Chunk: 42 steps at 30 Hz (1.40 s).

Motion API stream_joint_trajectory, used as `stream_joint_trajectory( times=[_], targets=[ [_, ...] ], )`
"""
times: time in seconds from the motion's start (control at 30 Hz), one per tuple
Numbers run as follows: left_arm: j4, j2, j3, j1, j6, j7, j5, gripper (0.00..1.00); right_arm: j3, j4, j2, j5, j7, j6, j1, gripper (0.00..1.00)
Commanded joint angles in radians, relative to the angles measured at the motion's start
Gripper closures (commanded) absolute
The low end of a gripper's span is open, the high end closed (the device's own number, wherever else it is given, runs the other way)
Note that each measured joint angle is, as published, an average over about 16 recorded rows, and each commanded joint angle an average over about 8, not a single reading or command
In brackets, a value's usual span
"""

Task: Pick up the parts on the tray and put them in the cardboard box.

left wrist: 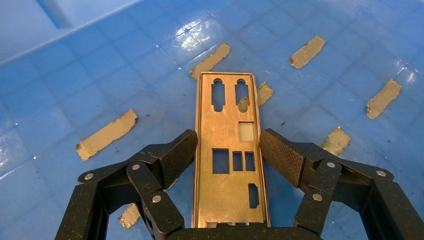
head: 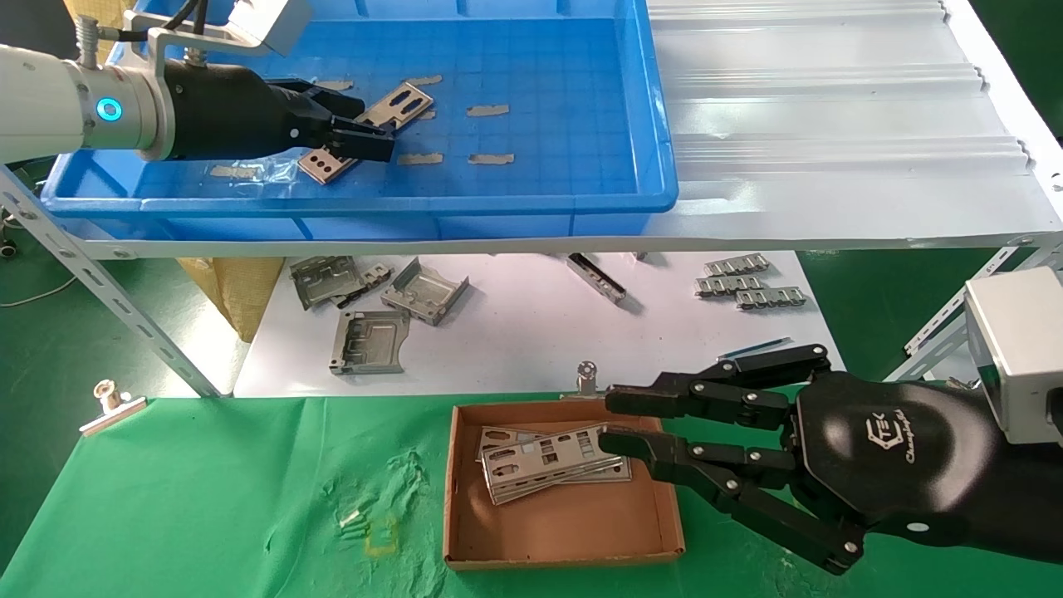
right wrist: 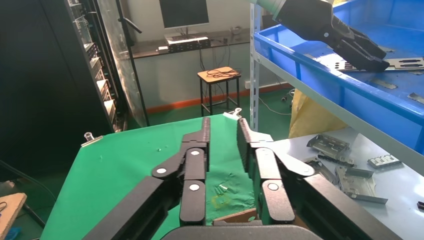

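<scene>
Nearest the robot, the right end effector [head: 613, 419] hovers over the far right corner of the cardboard box [head: 465, 531], its two black fingers [head: 706, 399] spread apart with nothing between them. The box sits on the green cloth [head: 208, 498] of the bench, and inside it lie a few stacked parts [head: 552, 463], flat and slightly fanned, towards the far side of the box floor. The lower fingertip of the right end effector hangs well above the right end of that stack, not touching it.

Beyond the box, on a white sheet [head: 515, 332] under the shelf, lie boxy grey brackets [head: 369, 340] and some small ribbed strips [head: 747, 286].

Farther off, on the shelf, stands the blue tray [head: 656, 124], with beige tape scraps [head: 488, 110] on its grid floor. The left end effector [head: 378, 137] reaches into the tray from the left. One part [left wrist: 230, 150] lies lengthwise between its fingers [left wrist: 282, 155], running from the palm out past the fingertips. In the left wrist view both textured pads sit beside the long edges of the plate, and the left end effector is closing on it. In the head view the plate [head: 369, 129] lies tilted across the tray floor, its far end pointing away from the arm.
</scene>
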Motion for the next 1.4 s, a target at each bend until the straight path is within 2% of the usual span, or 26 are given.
stream_joint_trajectory(
  times=[0.03, 0.37, 0.87, 1.4],
  targets=[
    [0.0, 0.0, 0.001, 0.0, -0.001, -0.001, 0.001, 1.0, 0.0, 0.0, 0.0, 0.0, 0.0, 0.0, 0.0, 0.0],
    [-0.01, -0.01, -0.018, -0.007, 0.032, 0.0, -0.026, 1.0, 0.0, 0.0, 0.0, 0.0, 0.0, 0.0, 0.0, 0.0],
    [-0.057, -0.045, -0.067, -0.048, 0.187, 0.073, -0.099, 1.0, 0.0, 0.0, 0.0, 0.0, 0.0, 0.0, 0.0, 0.0],
    [-0.165, -0.105, -0.097, -0.03, 0.526, 0.187, -0.166, 1.0, 0.0, 0.0, 0.0, 0.0, 0.0, 0.0, 0.0, 0.0]
  ],
)
